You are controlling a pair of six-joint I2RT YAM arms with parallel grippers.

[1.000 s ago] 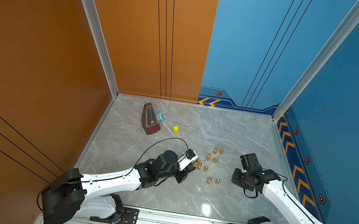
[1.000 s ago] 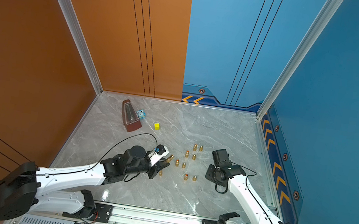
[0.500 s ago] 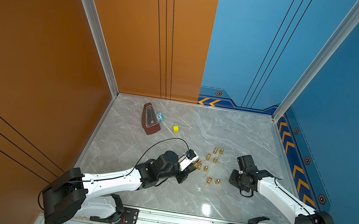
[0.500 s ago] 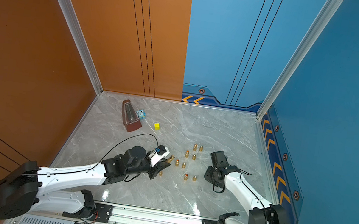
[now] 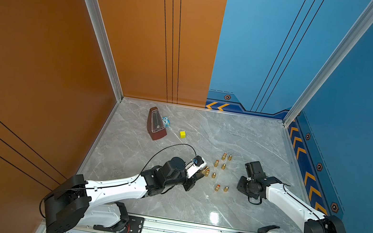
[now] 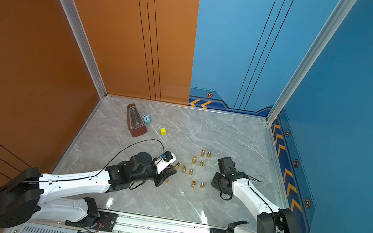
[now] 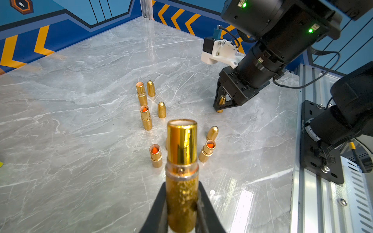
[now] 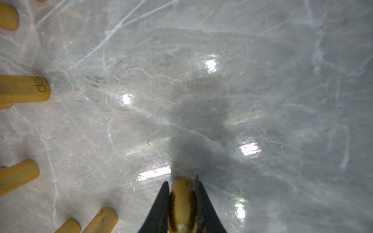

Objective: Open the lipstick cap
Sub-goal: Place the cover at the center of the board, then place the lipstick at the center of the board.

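left pincer (image 7: pixel 181 189): unmoved, pinching lipstick tube (image 7: pixel 181 145); right pincer (image 7: pixel 222 106): pinching cap (image 8: pixel 182 193), shifted slightly nearer the standing lipsticks (image 7: pixel 146 119)

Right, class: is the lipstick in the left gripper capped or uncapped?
Uncapped. The lipstick shows its bare shiny inner tube, open at the top, while the right gripper pinches a bullet-shaped cap apart from it.

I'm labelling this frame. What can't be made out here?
- Lipstick in the left gripper: base cut off by the left wrist view's edge; colour stick not visible.
- Cap in the right gripper: blurred in the right wrist view, one end cut off.
- Right gripper: tips hidden under its own wrist in both top views.
- Blue toy: too small in the top views to identify.
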